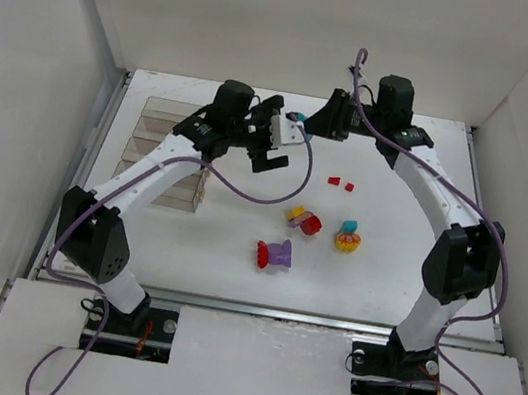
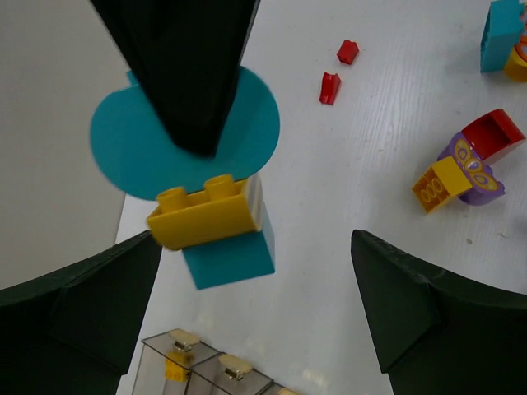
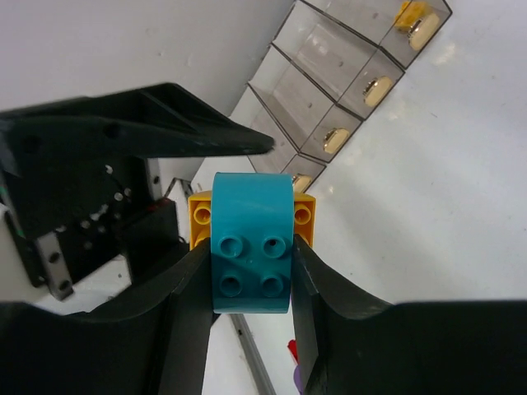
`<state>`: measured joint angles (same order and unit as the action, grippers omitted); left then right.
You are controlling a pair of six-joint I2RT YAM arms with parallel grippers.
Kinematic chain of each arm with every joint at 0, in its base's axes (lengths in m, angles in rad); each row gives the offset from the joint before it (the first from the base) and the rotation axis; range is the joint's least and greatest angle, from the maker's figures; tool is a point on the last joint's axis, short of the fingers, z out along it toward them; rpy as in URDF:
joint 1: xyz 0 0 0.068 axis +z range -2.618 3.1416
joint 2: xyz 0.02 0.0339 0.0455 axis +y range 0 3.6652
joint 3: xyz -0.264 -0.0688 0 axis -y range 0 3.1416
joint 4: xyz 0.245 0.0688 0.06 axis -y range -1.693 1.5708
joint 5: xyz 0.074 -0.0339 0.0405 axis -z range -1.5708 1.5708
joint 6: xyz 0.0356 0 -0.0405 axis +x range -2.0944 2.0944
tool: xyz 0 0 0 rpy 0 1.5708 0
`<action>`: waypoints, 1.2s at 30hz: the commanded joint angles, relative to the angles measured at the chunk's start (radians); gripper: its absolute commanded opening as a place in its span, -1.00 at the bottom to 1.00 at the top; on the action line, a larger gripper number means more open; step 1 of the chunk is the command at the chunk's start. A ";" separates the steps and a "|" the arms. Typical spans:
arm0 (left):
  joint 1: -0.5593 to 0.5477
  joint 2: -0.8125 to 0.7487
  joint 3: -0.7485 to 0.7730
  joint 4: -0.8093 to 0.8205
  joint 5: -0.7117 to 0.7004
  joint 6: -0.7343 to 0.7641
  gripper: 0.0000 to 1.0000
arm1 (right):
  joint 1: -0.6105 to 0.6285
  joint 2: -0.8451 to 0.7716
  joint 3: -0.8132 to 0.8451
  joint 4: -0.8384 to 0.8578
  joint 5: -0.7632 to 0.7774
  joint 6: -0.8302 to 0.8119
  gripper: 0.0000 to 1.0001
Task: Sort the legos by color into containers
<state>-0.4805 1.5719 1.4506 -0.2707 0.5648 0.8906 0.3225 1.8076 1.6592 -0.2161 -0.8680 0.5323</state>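
My right gripper (image 3: 251, 253) is shut on a cyan brick (image 3: 251, 243) with a yellow brick (image 3: 305, 215) joined behind it, held in the air. In the left wrist view the same clump shows as a cyan round piece (image 2: 132, 148), a yellow brick (image 2: 202, 216) and a cyan block (image 2: 229, 257). My left gripper (image 2: 255, 321) stands open just below that clump, not touching it. From above, the left gripper (image 1: 275, 141) and the right gripper (image 1: 309, 122) meet near the back middle. The containers (image 1: 165, 151) stand at the left; one holds a yellow brick (image 2: 175, 366).
Loose legos lie mid-table: two small red pieces (image 1: 340, 183), a yellow-purple-red clump (image 1: 303, 219), a cyan-orange clump (image 1: 348, 237) and a red-purple clump (image 1: 275, 253). White walls close in the table on the left, back and right.
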 commanded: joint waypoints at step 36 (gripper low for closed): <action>-0.046 -0.108 -0.047 0.058 -0.099 -0.131 0.42 | 0.059 -0.110 -0.045 0.052 0.050 0.017 -1.00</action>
<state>-0.5285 1.5246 1.4002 -0.1768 0.4366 0.7261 0.3794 1.7470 1.6199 -0.1997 -0.8280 0.5503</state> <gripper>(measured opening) 0.651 0.428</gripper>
